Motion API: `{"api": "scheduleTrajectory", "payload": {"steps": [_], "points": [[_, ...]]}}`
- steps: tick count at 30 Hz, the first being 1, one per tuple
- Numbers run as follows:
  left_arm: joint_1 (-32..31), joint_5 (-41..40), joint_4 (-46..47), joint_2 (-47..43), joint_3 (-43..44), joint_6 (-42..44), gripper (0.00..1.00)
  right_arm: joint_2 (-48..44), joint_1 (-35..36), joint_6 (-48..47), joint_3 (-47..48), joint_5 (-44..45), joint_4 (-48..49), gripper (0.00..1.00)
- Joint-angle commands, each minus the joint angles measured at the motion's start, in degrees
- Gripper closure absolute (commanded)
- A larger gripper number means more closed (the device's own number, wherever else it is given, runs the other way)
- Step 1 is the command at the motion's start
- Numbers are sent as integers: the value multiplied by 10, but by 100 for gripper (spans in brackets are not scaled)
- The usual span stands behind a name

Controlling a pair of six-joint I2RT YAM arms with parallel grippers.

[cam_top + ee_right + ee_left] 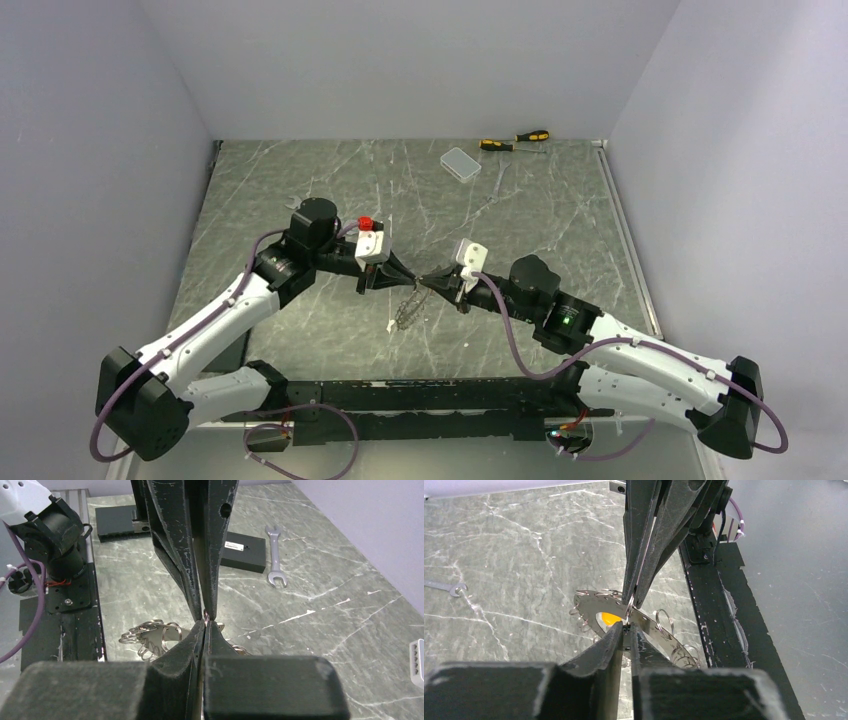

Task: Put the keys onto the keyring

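Observation:
The keyring (pixel 405 305) hangs between my two grippers; it is a silvery loop edged with small split rings (pixel 649 627) (pixel 145 635). A yellow key head (pixel 608 617) shows through the loop. A small pale piece (pixel 391 327) lies at its lower end. My left gripper (pixel 420 281) (pixel 626 628) is closed to a narrow slit on a thin silvery ring of the keyring at its tips. My right gripper (pixel 437 285) (pixel 205 624) faces it tip to tip and is shut on a thin ring of the keyring.
A silver spanner (pixel 274 572) and a flat black block (pixel 243 550) lie on the marble table. Two yellow-and-black screwdrivers (pixel 515 141) and a pale box (pixel 460 162) sit at the far edge. The black base rail (pixel 420 400) runs along the near edge.

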Motion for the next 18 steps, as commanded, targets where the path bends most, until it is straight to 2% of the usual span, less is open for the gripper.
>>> {"api": "scheduleTrajectory", "payload": {"steps": [1, 4, 18], "points": [[-3, 16, 10, 3, 10, 2, 91, -5, 1, 7, 10, -3, 57, 100], [-4, 18, 11, 6, 11, 0, 100, -5, 1, 8, 9, -4, 60, 100], [-5, 32, 45, -3, 4, -25, 100, -26, 1, 37, -19, 10, 128, 100]]}}
